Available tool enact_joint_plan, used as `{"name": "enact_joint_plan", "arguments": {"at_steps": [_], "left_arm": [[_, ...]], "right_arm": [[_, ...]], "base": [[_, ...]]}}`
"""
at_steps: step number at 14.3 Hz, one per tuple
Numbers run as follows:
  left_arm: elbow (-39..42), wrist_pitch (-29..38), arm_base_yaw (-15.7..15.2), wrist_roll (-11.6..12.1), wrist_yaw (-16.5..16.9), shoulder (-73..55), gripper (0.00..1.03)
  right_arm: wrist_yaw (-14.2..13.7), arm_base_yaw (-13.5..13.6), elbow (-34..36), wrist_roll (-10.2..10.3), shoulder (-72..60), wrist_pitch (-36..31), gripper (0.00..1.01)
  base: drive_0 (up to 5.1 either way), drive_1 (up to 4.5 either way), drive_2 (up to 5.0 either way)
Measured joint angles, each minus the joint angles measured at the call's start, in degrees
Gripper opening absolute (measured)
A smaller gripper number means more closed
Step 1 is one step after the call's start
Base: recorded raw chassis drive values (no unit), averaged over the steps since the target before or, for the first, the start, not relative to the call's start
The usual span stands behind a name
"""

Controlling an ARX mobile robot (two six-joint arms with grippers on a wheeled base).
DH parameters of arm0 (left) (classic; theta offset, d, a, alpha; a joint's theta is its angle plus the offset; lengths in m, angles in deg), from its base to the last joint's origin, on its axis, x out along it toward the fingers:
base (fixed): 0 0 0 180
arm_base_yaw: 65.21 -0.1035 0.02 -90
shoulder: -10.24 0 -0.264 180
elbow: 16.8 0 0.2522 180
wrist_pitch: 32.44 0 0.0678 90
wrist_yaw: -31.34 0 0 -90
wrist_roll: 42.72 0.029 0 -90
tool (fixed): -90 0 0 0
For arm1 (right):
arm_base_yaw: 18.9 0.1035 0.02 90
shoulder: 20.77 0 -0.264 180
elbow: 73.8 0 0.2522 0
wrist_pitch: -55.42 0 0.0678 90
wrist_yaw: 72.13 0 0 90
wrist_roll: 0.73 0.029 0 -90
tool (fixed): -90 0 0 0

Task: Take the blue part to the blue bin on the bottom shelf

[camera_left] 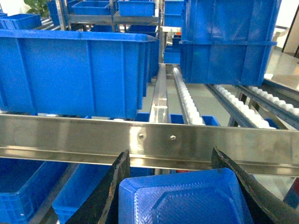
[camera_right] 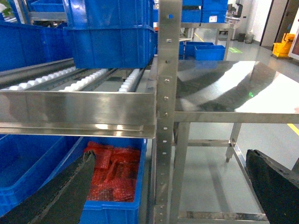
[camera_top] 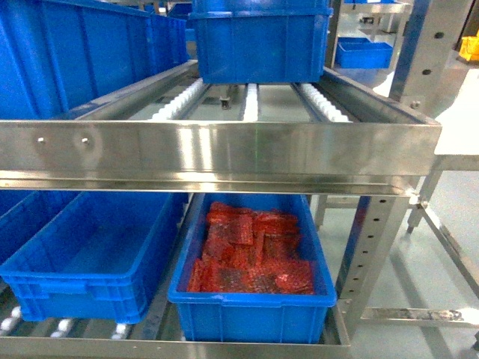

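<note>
Blue part (camera_left: 184,198) clamped in left tool (camera_left: 180,196); right tool (camera_right: 173,186) spread wide, holding nothing, beside bench (camera_right: 233,93).

Grey-green glossy floor (camera_right: 205,172), steel table (camera_right: 233,93), distant yellow mop bucket (camera_right: 282,48).

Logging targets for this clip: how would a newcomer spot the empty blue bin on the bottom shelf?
Find the steel rack's front rail across the head view and look under it to the bottom shelf. Three blue bins sit there side by side. The empty bin is the middle one; its right neighbour is filled with red packets.
</note>
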Motion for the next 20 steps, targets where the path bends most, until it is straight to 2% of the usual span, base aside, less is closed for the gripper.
{"name": "enact_joint_plan", "arguments": {"at_steps": [6, 20], "left_arm": [[0.0, 0.2, 0.0, 0.0, 0.0, 0.0, 0.44], [0.0, 0.0, -0.1, 0.0, 0.0, 0.0, 0.44]], "right_arm": [[0.0, 0.0, 0.0, 0.0, 0.0, 0.1, 0.98], [0.2, 0.0, 0.0, 0.0, 0.0, 0.1, 0.98]], "base": [[-5.1, 2.35, 2.4], [-0.1, -0.10, -0.1]]}}
